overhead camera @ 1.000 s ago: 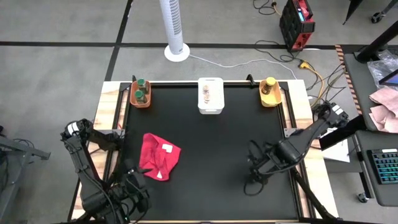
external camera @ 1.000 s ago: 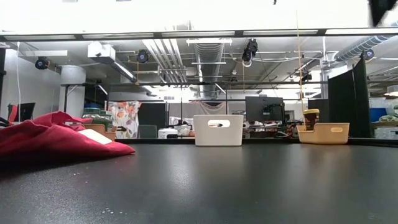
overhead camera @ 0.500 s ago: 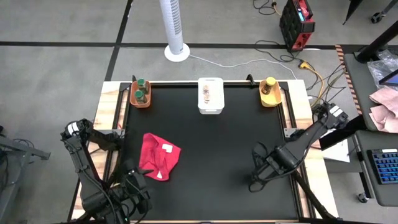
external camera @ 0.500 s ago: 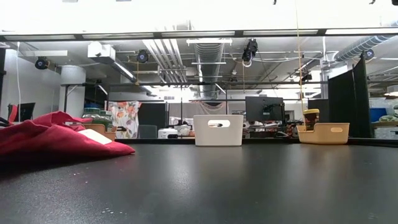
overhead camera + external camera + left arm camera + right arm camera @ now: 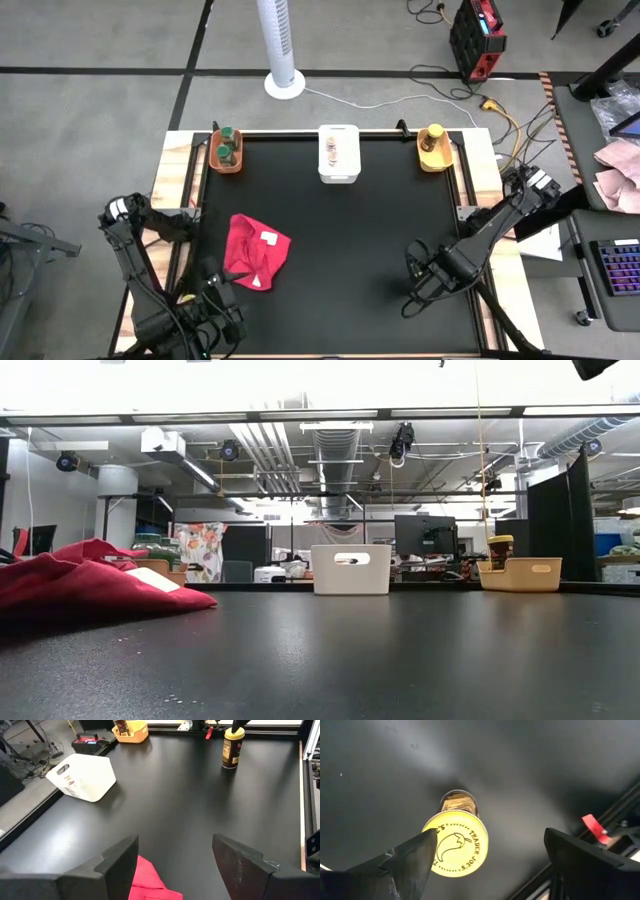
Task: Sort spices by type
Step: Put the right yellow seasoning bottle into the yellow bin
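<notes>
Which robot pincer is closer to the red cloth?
Left. The left pincer sits just beside the red cloth; the right pincer is far across the table.

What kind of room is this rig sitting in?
Probably a robotics lab or open workshop: exposed ceiling ducts and strip lighting, desk monitors behind the black table, and floor cables by a red equipment box and a tower fan.

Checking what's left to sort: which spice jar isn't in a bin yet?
The yellow-lidded jar standing alone on the black table, below the open right gripper; every other jar sits in the orange bin, white bin or yellow bin.
</notes>
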{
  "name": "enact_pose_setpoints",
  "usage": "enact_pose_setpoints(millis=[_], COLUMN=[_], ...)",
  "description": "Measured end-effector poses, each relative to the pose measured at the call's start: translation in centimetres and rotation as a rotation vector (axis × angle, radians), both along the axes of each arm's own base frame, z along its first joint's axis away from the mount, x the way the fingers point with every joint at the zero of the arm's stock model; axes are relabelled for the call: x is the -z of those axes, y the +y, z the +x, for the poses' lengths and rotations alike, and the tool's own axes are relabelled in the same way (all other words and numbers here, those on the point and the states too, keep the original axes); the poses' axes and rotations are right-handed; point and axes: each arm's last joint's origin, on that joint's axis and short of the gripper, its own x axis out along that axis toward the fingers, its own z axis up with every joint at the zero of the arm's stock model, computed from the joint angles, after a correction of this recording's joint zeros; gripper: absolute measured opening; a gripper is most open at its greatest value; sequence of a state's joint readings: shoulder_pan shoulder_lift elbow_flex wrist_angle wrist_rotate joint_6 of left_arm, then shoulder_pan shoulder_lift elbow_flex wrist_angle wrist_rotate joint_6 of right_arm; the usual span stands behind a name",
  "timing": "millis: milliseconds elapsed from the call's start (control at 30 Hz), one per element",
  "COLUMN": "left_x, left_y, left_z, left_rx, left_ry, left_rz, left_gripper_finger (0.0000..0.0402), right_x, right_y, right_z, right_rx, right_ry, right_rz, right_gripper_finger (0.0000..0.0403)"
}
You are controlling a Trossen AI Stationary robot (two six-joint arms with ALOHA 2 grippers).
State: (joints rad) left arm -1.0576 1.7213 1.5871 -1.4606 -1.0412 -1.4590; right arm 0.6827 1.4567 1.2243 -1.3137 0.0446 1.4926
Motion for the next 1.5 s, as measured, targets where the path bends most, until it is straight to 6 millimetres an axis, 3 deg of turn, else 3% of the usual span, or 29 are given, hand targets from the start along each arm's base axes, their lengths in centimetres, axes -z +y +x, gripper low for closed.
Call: enact_pose_setpoints(millis=[367,600,900,1500], left_x=[2.2,2.2,2.2,2.2], left_y=[-1.2,-1.3,-1.3,-1.4], left_z=[0.8,0.8,0.8,0.8], left_rx=[-0.006,-0.019,-0.024,-0.024], left_ry=[0.031,0.019,0.013,0.011], left_rz=[0.054,0.033,0.018,0.013], left_gripper_finger=[0.0238,0.0238,0.0238,0.0238], right_x=[0.9,-0.3,-2.2,0.7], right_y=[0.1,-0.7,-1.6,0.0], right_z=[0.1,-0.7,-1.3,0.7], right_rx=[-0.028,-0.035,0.028,0.02], right_ry=[-0.025,0.018,-0.049,0.007], right_rz=[0.037,0.001,0.029,0.029], right_gripper_finger=[0.0359,0.0359,0.0359,0.0359])
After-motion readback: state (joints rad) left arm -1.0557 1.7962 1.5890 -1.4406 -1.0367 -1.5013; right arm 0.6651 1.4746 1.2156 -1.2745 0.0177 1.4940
